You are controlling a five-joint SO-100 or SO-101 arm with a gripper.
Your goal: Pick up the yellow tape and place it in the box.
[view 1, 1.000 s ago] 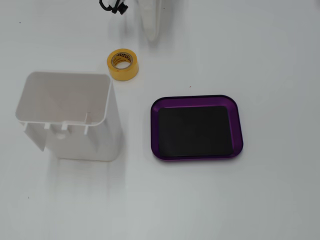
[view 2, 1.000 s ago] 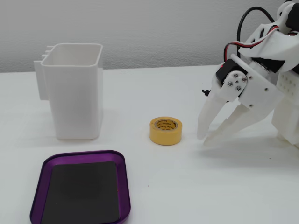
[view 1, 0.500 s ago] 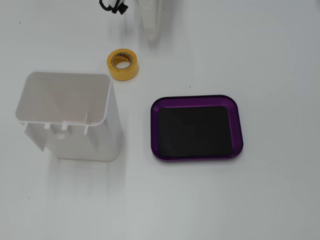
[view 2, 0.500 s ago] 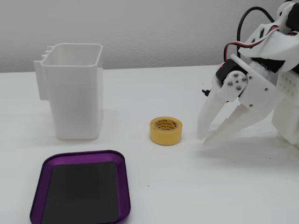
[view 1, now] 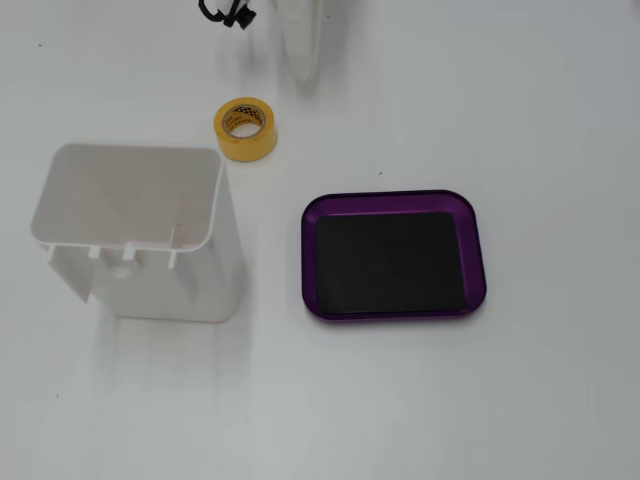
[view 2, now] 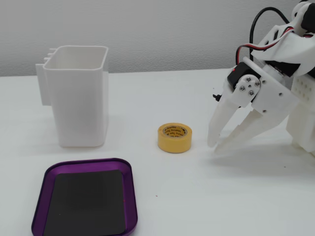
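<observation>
The yellow tape [view 1: 248, 146] lies flat on the white table, hole up, apart from everything; it also shows in a fixed view [view 2: 174, 141] at the middle. A shallow purple tray with a black bottom [view 1: 395, 198] sits empty to the right of the tape and nearer the front; in a fixed view its rim [view 2: 83, 162] is at the lower left. My gripper [view 2: 213, 148] hangs tip-down just right of the tape, not touching it, with its white fingers drawn together at the tips and nothing between them. In the view from above the gripper [view 1: 303, 76] only reaches in from the top edge.
The box, a tall white plastic container [view 1: 170, 285], stands open-topped left of the tape and the tray; it also shows in a fixed view [view 2: 78, 108] at the back left. The arm's body and cables [view 2: 290, 59] fill the right side of that view.
</observation>
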